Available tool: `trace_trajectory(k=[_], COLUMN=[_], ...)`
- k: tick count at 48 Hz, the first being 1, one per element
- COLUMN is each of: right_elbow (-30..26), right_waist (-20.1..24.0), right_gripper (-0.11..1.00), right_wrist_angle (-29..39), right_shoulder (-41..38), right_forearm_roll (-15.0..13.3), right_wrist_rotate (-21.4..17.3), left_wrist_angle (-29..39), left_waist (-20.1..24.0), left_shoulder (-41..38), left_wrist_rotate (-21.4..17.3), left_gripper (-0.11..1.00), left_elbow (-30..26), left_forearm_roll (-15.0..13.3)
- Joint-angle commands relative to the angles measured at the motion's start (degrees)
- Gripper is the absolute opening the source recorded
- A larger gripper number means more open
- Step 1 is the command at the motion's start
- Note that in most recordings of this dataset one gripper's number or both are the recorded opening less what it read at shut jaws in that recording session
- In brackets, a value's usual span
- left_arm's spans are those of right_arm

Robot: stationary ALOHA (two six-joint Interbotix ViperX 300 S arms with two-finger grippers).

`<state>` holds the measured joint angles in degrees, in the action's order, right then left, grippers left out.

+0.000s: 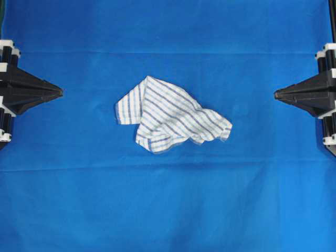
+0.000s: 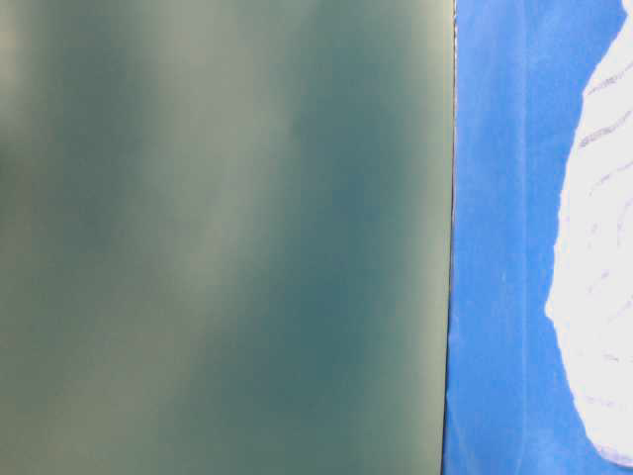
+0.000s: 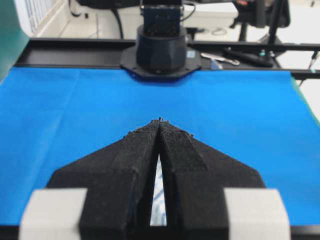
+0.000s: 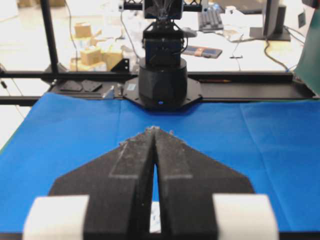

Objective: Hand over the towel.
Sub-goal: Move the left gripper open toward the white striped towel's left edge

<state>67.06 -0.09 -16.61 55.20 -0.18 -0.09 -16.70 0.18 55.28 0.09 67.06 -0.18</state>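
The towel (image 1: 170, 115), white with thin blue and grey stripes, lies crumpled in the middle of the blue cloth in the overhead view. A blurred edge of the towel (image 2: 598, 267) fills the right side of the table-level view. My left gripper (image 1: 60, 93) rests shut at the left edge, well apart from the towel. My right gripper (image 1: 276, 94) rests shut at the right edge, also apart from it. In each wrist view the black fingers meet at their tips, left gripper (image 3: 160, 121), right gripper (image 4: 153, 129), with nothing held. A sliver of towel (image 3: 158, 200) shows through the gap behind the left tips.
A large plain blue cloth (image 1: 168, 199) covers the table. The opposite arm's black base (image 3: 161, 50) stands at the far edge in the left wrist view, and another base (image 4: 162, 80) in the right wrist view. A dark green panel (image 2: 218, 237) blocks most of the table-level view.
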Motion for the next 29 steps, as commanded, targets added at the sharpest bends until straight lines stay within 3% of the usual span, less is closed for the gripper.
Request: trace_trajectory(k=[1, 13, 24, 29], right_elbow=[-1.58, -3.52, -3.6, -3.6], right_waist=[-0.53, -0.62, -0.62, -0.62], right_gripper=[0.0, 0.0, 0.0, 0.0], right_wrist_angle=[-0.44, 6.15, 6.77, 6.86], right_shoulder=[-0.53, -0.97, -1.49, -1.67], right_forearm_roll=[-0.09, -0.7, -0.7, -0.7], right_wrist_rotate=[0.88, 0.7, 0.35, 0.26], left_wrist_angle=[0.35, -1.49, -1.49, -1.14], left_waist=[-0.09, -0.09, 0.26, 1.05], left_shoulder=[-2.02, -11.69, -24.7, -29.88], left_wrist_rotate=[-0.97, -1.23, -1.41, -1.41], left_gripper=[0.0, 0.0, 0.01, 0.12], left_elbow=[-1.23, -5.62, -11.87, -14.33], left_forearm_roll=[-0.53, -0.62, -0.7, -0.7])
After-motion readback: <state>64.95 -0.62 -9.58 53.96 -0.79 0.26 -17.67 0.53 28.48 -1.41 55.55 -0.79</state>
